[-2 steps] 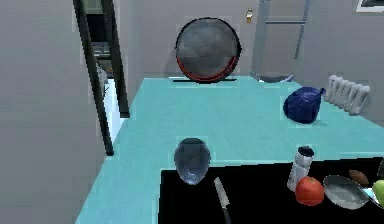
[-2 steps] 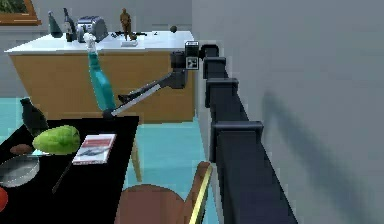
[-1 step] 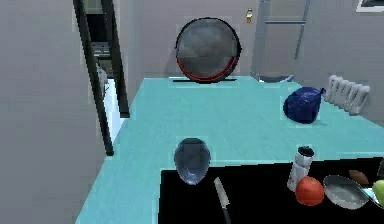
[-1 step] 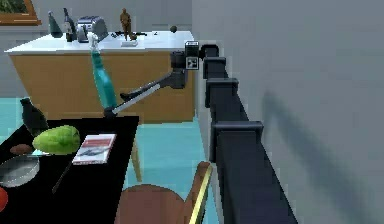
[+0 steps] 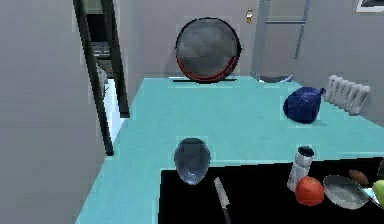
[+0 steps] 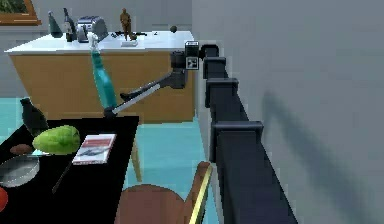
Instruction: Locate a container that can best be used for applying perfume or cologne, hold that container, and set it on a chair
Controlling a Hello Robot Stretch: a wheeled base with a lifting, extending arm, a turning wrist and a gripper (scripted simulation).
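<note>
Ahead, black table: knife laid on it.
Arm side, teal bottle: held near the table's far edge, clear of every surface.
Gripper: bottle hung at its far end; finger setting cannot be told.
Chair: set just beside the table.

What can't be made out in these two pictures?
Arm side view: small things on the counter, too small to name.
Arm side view: chair, cut off by the bottom edge.
Forward view: green thing on the black table, cut off by the right edge.
</note>
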